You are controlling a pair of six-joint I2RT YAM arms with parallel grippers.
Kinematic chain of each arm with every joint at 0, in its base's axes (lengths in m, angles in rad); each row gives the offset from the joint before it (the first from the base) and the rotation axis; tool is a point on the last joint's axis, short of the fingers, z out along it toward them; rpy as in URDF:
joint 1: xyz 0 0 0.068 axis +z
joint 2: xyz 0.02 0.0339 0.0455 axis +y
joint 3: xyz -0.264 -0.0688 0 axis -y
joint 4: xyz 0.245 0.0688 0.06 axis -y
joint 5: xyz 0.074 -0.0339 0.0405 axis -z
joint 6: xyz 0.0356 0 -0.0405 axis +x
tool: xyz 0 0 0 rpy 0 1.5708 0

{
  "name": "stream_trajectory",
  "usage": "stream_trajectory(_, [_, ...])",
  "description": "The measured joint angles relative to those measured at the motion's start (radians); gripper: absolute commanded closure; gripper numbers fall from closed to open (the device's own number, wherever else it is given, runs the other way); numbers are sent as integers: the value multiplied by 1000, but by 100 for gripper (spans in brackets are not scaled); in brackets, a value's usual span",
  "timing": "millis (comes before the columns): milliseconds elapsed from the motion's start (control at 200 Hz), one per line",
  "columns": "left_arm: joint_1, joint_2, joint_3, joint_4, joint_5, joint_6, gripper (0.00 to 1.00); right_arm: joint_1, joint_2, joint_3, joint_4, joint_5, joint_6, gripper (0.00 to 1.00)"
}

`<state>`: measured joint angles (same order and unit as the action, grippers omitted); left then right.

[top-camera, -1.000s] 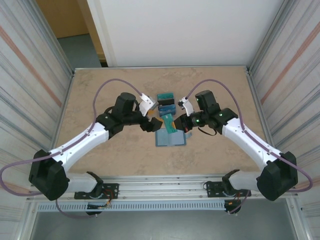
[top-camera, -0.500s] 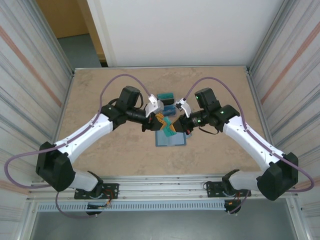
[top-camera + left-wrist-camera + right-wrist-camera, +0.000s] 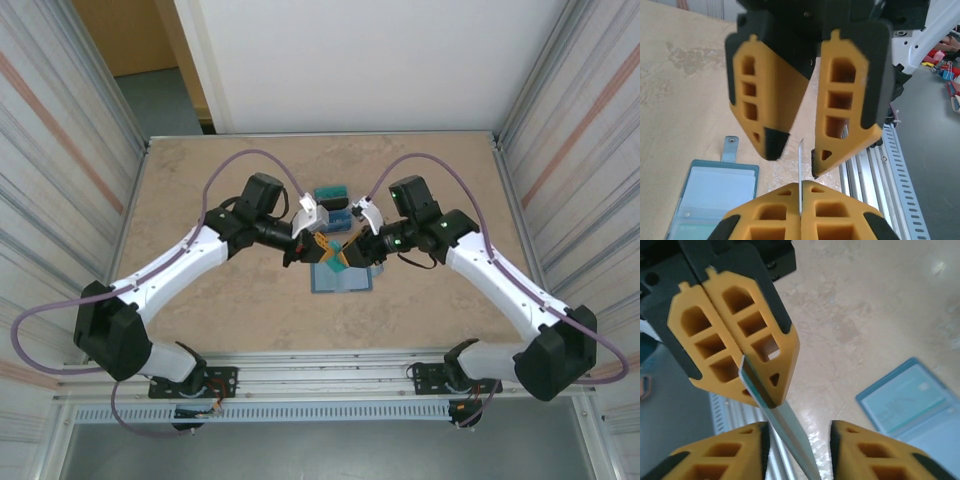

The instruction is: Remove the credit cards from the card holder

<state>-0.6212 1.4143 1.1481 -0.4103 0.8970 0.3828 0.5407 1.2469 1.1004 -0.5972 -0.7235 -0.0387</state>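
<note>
A teal credit card (image 3: pixel 332 252) hangs above the table between my two grippers. My left gripper (image 3: pixel 318 247) is shut on one end of it; in the left wrist view the credit card (image 3: pixel 800 160) stands edge-on out of the left gripper (image 3: pixel 801 184). My right gripper (image 3: pixel 348 255) is open, its pads on either side of the card (image 3: pixel 785 422) and apart from it. The card holder (image 3: pixel 341 282) lies open on the table just below, pale pockets up, and is also seen as the card holder (image 3: pixel 715 195) and the card holder (image 3: pixel 910 400). Two more cards (image 3: pixel 330 193) lie behind.
The two loose cards, one teal and one dark blue (image 3: pixel 338 215), lie one behind the other just behind the grippers. Bare tan table (image 3: pixel 220 320) spreads to both sides. A metal rail (image 3: pixel 330 385) runs along the near edge, and ribbed walls close the left and right.
My left gripper came in from the left and shut on the card's free end. My right gripper, shut on the card before, has opened and let it go.
</note>
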Motion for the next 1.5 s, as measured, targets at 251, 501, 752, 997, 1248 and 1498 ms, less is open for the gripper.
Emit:
stream_trajectory(251, [-1,-171,-204,231,-159,-199,100,-47,-217,-180,207,72,119,46])
stream_trajectory(501, [0,-347,-441,594,-369,-530,100,-59,-314,-383,521,45,321,46])
stream_trajectory(752, [0,-375,-538,848,-432,-772,100,-44,-202,-404,784,-35,451,47])
stream_trajectory(997, [0,-375,-554,990,-435,-888,100,5,-64,-343,889,-86,485,49])
stream_trajectory(1248, [0,-375,-560,1060,-419,-935,100,16,-15,-315,978,-128,519,60])
stream_trajectory(1498, [0,-375,-573,1104,-397,-960,100,16,-11,-306,1012,-158,539,89])
